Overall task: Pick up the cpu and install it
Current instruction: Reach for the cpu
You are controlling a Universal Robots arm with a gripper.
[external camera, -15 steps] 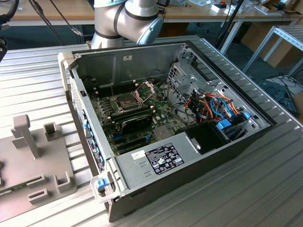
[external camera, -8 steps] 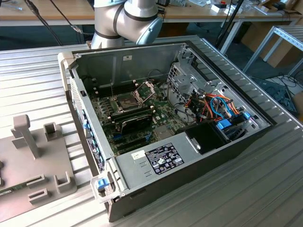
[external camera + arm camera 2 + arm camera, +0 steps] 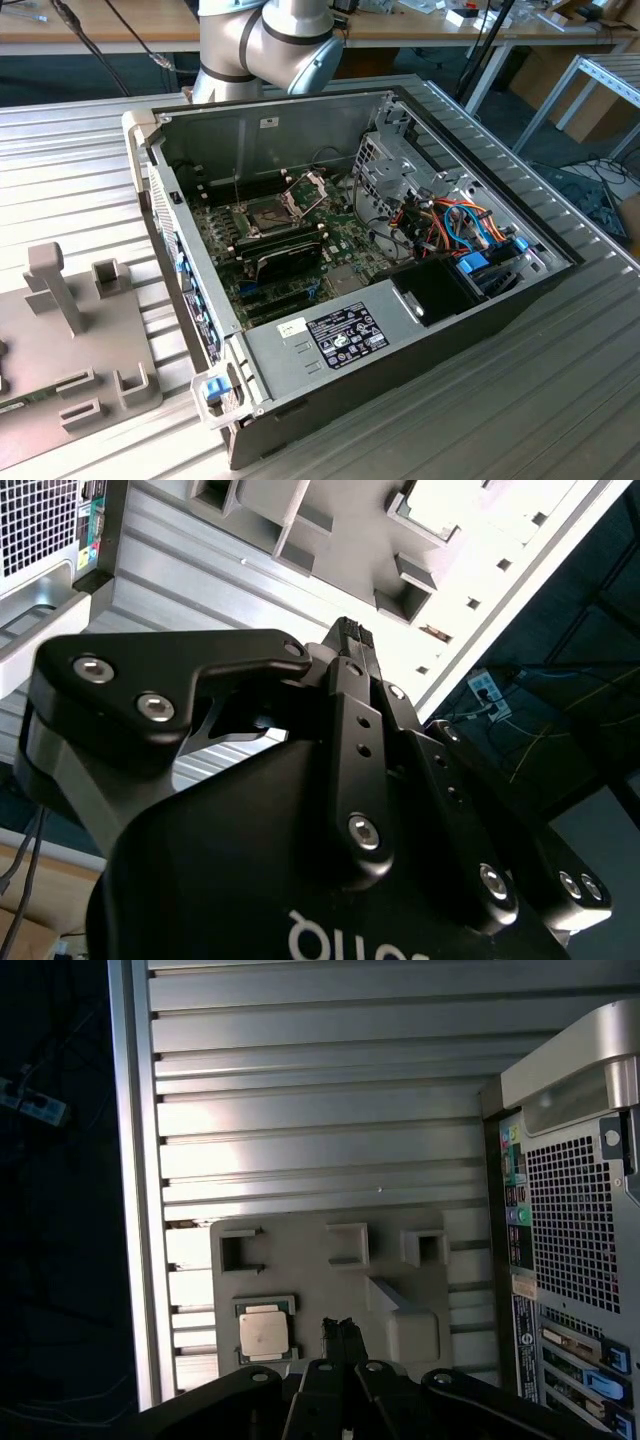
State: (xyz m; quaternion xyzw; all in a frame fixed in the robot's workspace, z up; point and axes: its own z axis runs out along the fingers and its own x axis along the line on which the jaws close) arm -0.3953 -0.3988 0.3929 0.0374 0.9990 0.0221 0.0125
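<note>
Showing in first wrist view: cpu (image 3: 262, 1335)

The cpu (image 3: 264, 1336) has a dull silver metal top, its holder (image 3: 300, 1260) matt grey plastic, the bench (image 3: 320, 1090) ribbed bare aluminium.

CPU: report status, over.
Gripper shut, empty, over the grey fixture plate. Cpu seated in its plate pocket, beside the fingertips, not gripped. Nothing lying on it.
</note>
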